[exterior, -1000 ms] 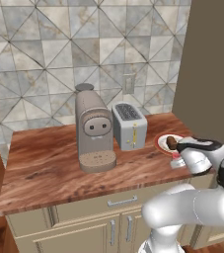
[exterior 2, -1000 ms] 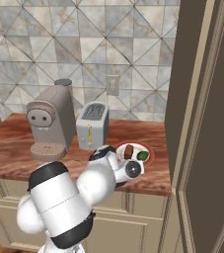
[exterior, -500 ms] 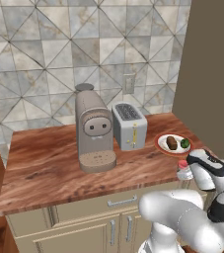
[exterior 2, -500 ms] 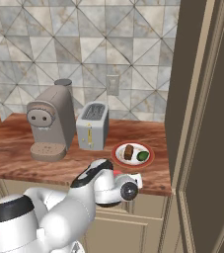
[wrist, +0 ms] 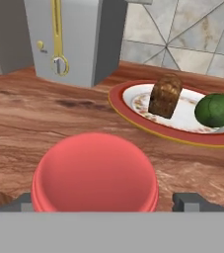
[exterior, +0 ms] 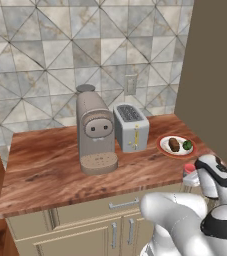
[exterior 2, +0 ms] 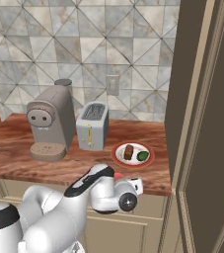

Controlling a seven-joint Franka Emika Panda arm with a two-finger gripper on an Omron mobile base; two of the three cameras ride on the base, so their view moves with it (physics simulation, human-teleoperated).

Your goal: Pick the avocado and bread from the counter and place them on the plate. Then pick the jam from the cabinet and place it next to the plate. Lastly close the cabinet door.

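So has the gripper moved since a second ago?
Yes. The gripper has come off the plate, toward the counter's front edge, around the jam.

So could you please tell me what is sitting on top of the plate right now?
On the plate sit the bread and, beside it, the avocado. The patches of plate beneath them are covered.
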